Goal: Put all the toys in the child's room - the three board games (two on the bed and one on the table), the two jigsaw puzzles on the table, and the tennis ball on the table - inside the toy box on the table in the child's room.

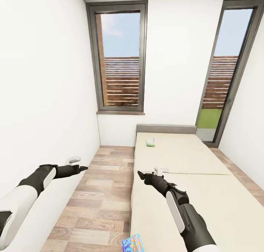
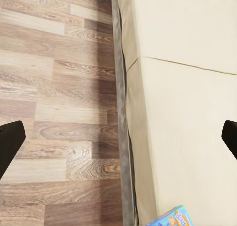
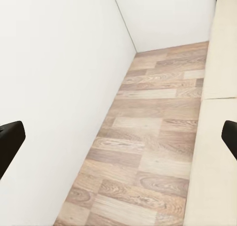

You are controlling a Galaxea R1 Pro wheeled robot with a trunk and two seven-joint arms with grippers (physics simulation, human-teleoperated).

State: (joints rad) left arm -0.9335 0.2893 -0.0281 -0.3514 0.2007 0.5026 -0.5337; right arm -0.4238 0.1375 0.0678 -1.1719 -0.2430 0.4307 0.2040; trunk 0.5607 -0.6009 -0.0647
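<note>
We're in a narrow white-walled room with a wood-plank floor [image 1: 99, 200] and two tall dark-framed windows [image 1: 119, 59] across the top of the head view. The low beige-mattress bed [image 1: 190, 193] runs down the right half of the frame, long axis heading away toward the grey headboard.

Two board games lie flat on it: a small pale multicoloured box [image 1: 150, 142] up near the headboard, centre frame, and a blue cartoon-cover box [image 1: 132, 243] at the bottom edge, tilted a bit off the bed's line.

Our left gripper [image 1: 83, 168] hangs over the floor at lower left, our right gripper [image 1: 140, 174] over the mattress edge; both have their fingers spread apart with nothing between them. We reckon they're held out like that for a pickup, probably the blue box since it's closest.
</note>
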